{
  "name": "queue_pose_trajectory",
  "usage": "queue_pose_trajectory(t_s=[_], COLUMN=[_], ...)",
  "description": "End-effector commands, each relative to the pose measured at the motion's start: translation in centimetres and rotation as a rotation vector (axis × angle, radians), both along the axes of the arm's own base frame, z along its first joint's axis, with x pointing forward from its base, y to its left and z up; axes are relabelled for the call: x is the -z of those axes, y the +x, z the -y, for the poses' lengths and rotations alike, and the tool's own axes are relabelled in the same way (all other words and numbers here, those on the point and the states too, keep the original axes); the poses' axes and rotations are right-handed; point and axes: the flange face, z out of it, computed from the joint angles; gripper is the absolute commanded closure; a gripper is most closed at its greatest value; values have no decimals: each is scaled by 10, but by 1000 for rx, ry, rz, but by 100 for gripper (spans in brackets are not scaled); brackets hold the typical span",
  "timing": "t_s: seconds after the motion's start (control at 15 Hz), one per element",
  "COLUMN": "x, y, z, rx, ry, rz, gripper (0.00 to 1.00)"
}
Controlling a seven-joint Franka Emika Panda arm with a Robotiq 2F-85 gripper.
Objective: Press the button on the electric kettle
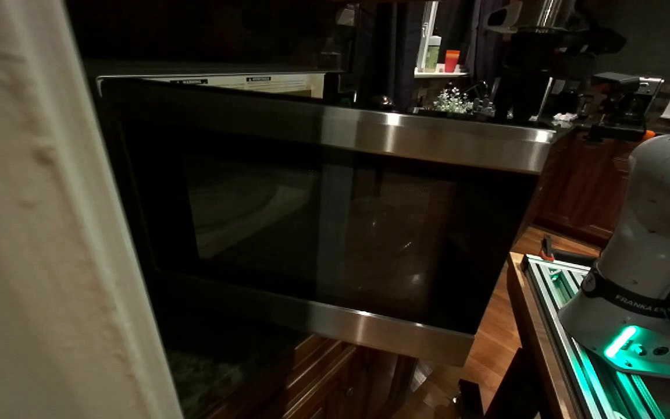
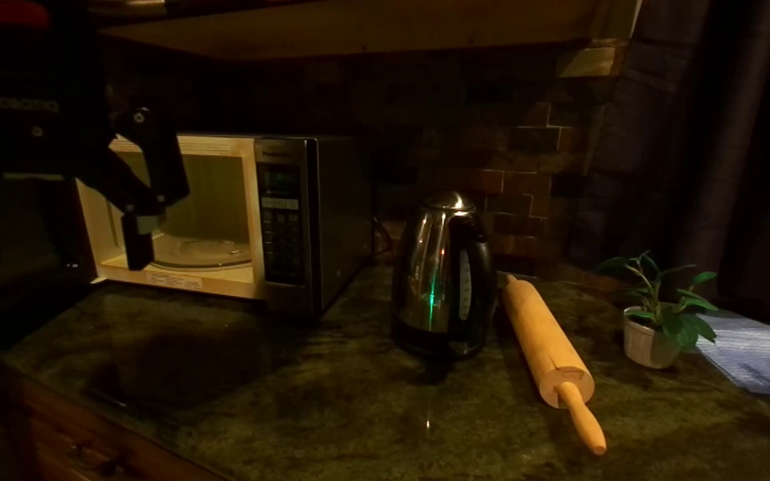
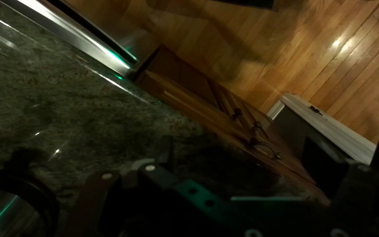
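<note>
One black jointed gripper [image 3: 243, 151], fingers [image 3: 324, 161] wide apart in the wrist view, hovers far left in an exterior view, before an open silver-and-black microwave [image 2: 279, 227]! Next, upright on the mottled green table [image 2: 258, 387], the steel electric kettle [image 2: 435, 277], black-handled; just beside it, a pale wooden rolling pin [image 2: 545, 341]; then a white-potted leafy plant [image 2: 678, 327], and, dimly, perhaps a pale cloth [image 2: 752, 354].

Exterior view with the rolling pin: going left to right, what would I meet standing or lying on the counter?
Open microwave → electric kettle → rolling pin → potted plant → pale cloth or sheet.
</note>
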Motion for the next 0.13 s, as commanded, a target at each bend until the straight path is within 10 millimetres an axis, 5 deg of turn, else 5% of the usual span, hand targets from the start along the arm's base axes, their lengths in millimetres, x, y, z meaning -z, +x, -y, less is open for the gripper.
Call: queue_pose_trajectory(t_s=[0.0, 0.07], x=[0, 0], y=[0, 1], z=[0, 0], rx=[0, 1], ry=[4, 5], rz=[-1, -2], gripper=[0, 0])
